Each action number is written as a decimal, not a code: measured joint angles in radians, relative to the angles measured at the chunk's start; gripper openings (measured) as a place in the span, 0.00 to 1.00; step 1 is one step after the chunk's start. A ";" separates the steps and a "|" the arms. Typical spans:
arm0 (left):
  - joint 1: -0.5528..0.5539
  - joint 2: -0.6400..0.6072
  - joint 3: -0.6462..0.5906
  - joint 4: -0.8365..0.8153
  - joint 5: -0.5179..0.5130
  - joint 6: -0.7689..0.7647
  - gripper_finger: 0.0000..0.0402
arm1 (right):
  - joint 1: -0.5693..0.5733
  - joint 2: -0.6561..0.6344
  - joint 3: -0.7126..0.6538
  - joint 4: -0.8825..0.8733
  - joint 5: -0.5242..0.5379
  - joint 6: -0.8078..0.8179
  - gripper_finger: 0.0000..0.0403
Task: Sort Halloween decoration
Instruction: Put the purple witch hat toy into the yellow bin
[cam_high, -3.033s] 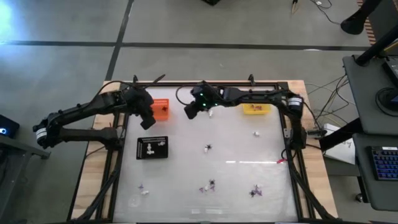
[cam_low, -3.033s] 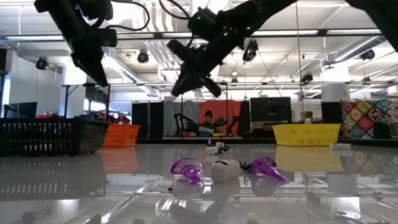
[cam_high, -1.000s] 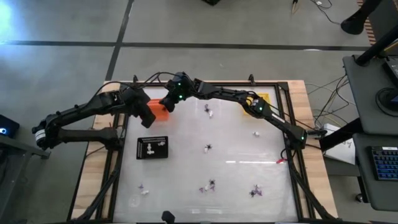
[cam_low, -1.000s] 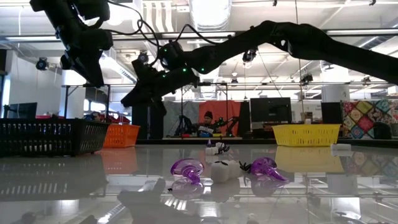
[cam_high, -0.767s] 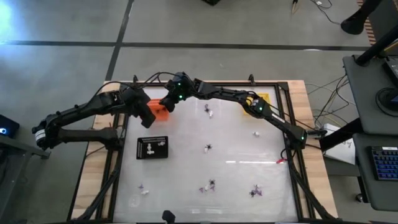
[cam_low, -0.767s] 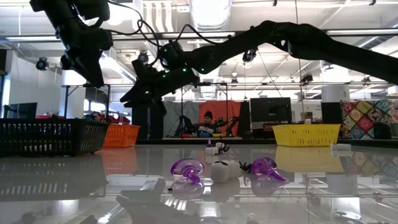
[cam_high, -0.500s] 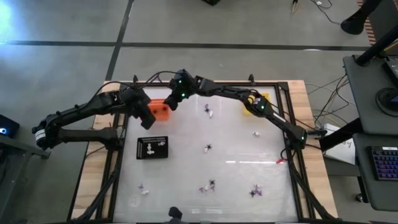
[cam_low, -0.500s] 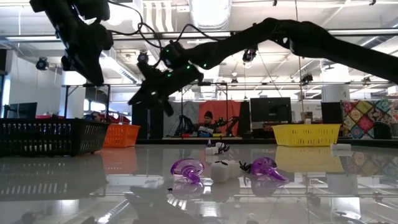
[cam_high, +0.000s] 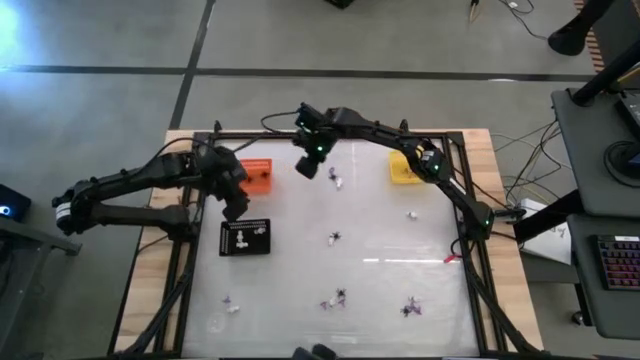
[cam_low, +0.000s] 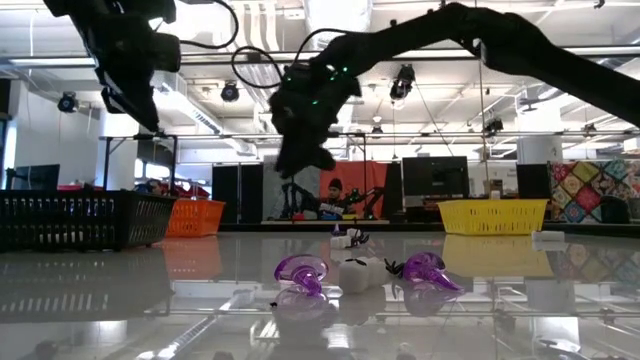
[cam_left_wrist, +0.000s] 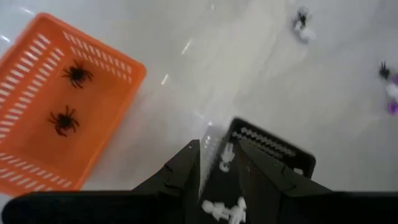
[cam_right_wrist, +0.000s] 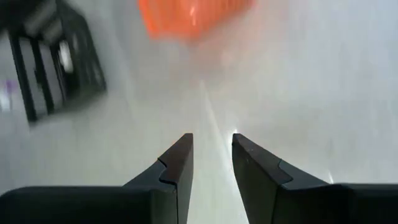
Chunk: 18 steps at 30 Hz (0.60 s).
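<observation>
Small trinkets lie scattered on the white table: a black spider (cam_high: 334, 238), a white one (cam_high: 412, 214), a pair near the far edge (cam_high: 337, 181), and more along the near edge (cam_high: 340, 297) (cam_high: 411, 307). The low view shows purple ones (cam_low: 300, 272) beside a white one (cam_low: 355, 275). Two black spiders (cam_left_wrist: 76, 73) lie in the orange tray (cam_high: 258, 176), and white trinkets (cam_left_wrist: 226, 155) in the black tray (cam_high: 245, 237). My right gripper (cam_high: 307, 168) (cam_right_wrist: 211, 149) hangs open and empty above the table, right of the orange tray. My left gripper (cam_high: 235, 205) (cam_left_wrist: 219, 165) hovers open over the black tray's far edge.
A yellow tray (cam_high: 405, 170) stands at the far right, with the right arm stretched over it. The black table frame (cam_high: 465, 230) runs around the surface. Bare table surface lies in the middle (cam_high: 380, 260). A person shows in the room behind (cam_low: 335, 190).
My right gripper has drawn back from above the orange tray toward the table's right and has swung to point more steeply down. My left gripper has shifted a little toward the near edge, over the black tray.
</observation>
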 joint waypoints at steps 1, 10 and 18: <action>-0.011 0.000 0.000 -0.013 0.007 0.007 0.21 | 0.003 -0.005 0.000 -0.048 0.000 -0.009 0.25; -0.148 -0.005 0.000 -0.119 0.106 0.036 0.21 | 0.056 -0.061 0.000 -0.298 0.010 0.034 0.25; -0.326 -0.024 0.000 -0.137 0.106 -0.003 0.21 | 0.182 -0.112 0.000 -0.471 0.110 0.060 0.28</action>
